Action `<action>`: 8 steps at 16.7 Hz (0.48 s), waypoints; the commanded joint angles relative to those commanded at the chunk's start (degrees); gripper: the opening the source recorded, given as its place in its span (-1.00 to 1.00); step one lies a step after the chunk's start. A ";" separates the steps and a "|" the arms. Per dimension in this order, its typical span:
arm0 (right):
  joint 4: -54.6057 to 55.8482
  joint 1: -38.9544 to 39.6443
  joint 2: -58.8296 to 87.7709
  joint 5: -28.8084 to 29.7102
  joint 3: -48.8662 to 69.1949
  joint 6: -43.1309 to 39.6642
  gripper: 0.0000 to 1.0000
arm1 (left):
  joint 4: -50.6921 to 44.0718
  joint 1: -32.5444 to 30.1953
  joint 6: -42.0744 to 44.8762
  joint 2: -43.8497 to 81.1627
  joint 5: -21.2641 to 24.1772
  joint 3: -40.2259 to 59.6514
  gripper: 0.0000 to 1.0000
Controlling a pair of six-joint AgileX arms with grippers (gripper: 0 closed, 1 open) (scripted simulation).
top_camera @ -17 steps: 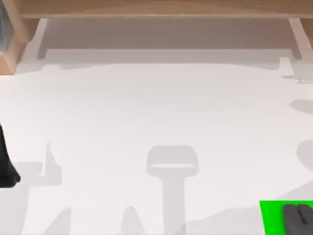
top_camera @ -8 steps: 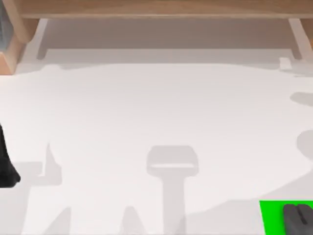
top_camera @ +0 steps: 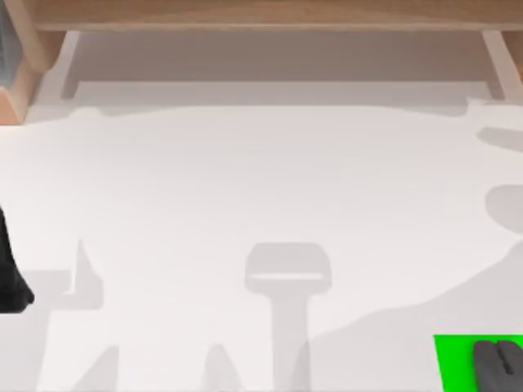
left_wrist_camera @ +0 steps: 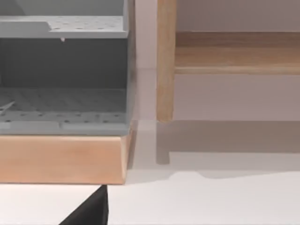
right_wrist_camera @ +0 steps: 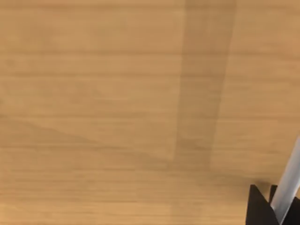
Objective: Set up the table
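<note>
No text, label, brand, number or sign can be read anywhere. The white surface (top_camera: pixel 261 180) is plain, its wooden rim (top_camera: pixel 270 12) carries no marking, and the green patch (top_camera: pixel 454 359) at the near right is a bare block of colour.

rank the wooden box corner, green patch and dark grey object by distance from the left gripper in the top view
From the left gripper, at the view's left edge:
1. Wooden box corner, far left.
2. Green patch, near right.
3. Dark grey object, on the patch, farther right.
</note>
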 joint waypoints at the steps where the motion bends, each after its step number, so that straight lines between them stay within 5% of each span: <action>1: 0.00 0.00 0.00 0.00 0.00 0.00 -1.00 | 0.00 0.00 0.00 0.00 0.00 0.00 1.00; 3: 0.00 0.00 0.00 0.00 0.00 0.00 -1.00 | 0.00 0.00 0.00 0.00 0.00 0.00 1.00; 8: 0.00 0.00 0.00 0.00 0.00 0.00 -0.25 | 0.00 0.00 0.00 0.00 0.00 0.00 1.00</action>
